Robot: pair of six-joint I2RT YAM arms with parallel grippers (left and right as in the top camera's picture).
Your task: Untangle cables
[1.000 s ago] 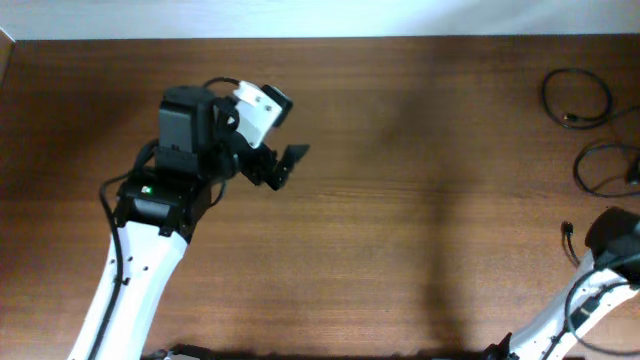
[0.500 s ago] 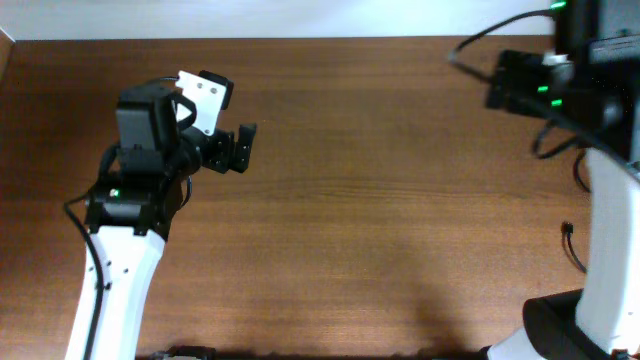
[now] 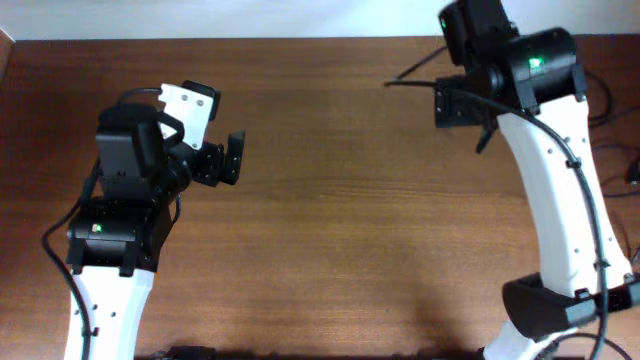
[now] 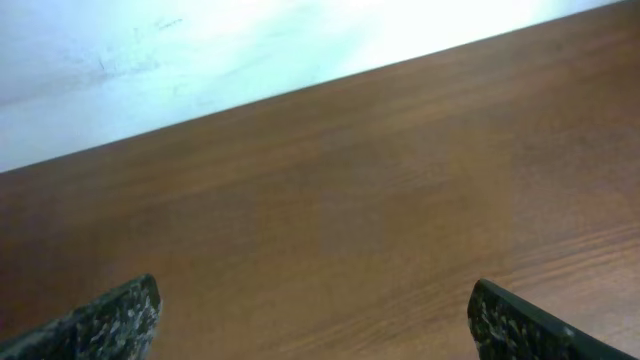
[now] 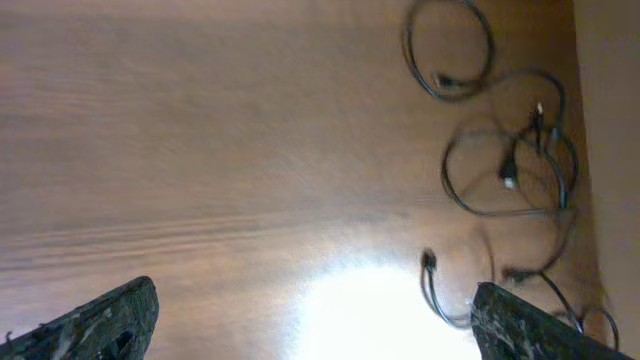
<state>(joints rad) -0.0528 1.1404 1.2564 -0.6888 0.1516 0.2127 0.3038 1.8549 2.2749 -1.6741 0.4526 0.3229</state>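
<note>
At right gripper: jaws wide apart, empty, high above table.
Left gripper: spread likewise, empty, over bare wood.
Cables: about 3 black loops by the table edge, 2 overlapping.
Risk: descending into the overlap could pinch 2 cords together and tighten it.
Obscured: overhead, the right arm covers most cables; blur hides plug details.

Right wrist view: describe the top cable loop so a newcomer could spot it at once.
In the right wrist view, follow the table's edge at the picture's right. The loop is the topmost thing beside it, a single small ring. Unlike the tangle of overlapping loops below, it is a plain ring, though its cable runs on into them, its plug tucked inside.
</note>
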